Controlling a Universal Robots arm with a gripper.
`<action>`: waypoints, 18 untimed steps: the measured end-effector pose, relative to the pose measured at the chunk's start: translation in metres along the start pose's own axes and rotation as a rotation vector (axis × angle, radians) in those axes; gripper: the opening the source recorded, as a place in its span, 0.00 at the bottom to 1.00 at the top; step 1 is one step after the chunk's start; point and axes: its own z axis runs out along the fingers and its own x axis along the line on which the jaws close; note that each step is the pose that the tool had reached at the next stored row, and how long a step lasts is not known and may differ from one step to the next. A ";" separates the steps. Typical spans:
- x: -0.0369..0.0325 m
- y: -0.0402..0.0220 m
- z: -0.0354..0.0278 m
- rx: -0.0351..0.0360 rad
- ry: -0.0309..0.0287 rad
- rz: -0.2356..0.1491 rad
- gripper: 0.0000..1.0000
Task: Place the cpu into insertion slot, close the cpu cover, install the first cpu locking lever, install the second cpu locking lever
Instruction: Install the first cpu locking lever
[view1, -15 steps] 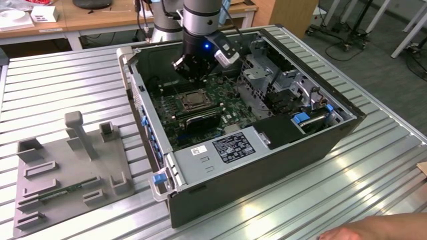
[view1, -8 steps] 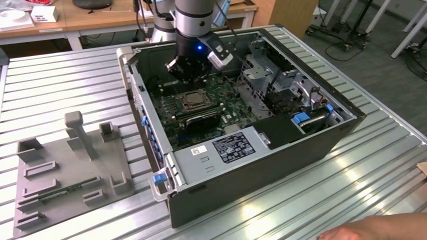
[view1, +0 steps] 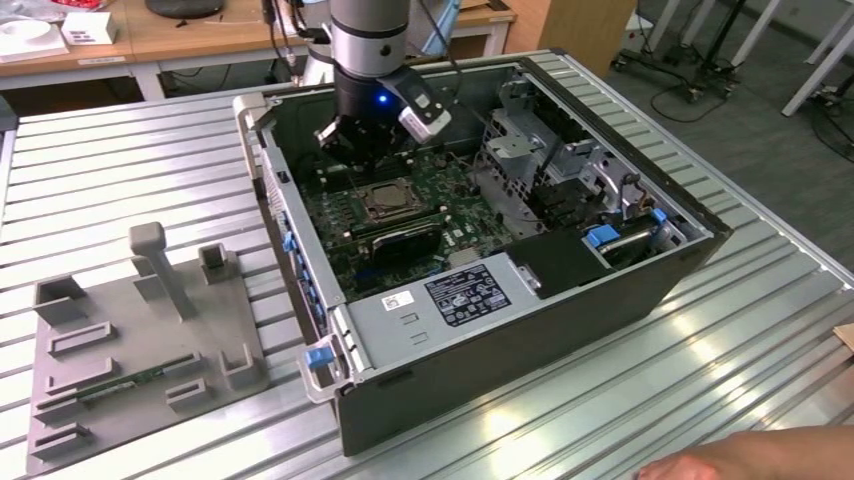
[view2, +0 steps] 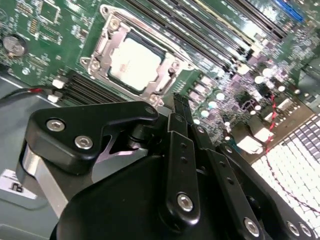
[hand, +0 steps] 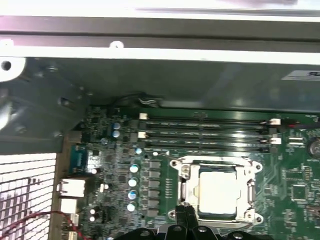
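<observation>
- So, in the exterior view the gripper (view1: 358, 158) is seen hanging down inside the open computer case (view1: 534, 330), just beside the insertion slot (view1: 368, 212). A grey fixture tray (view1: 134, 345) on the slatted table (view1: 120, 170) and a person's hand (view1: 747, 462) low on the exterior view's right are caught there too.
- Up close, in both wrist views, the cpu (view2: 134, 61) (hand: 218, 192) is seen seated in the slot, with the cpu cover (view2: 172, 67) folded flat around it.
- The black fingers (hand: 181, 217) are seen pressed together, closed, with the tips right at the socket's edge.
- The long memory slots (hand: 207, 132) are shown clearly in the first wrist view.
</observation>
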 end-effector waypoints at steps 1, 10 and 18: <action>0.0023 -0.0001 -0.0001 0.0000 -0.0011 0.000 0.10; 0.0219 -0.0005 -0.0007 -0.0003 -0.0080 -0.001 0.10; 0.0297 -0.0003 -0.0010 -0.0313 -0.0091 0.000 0.10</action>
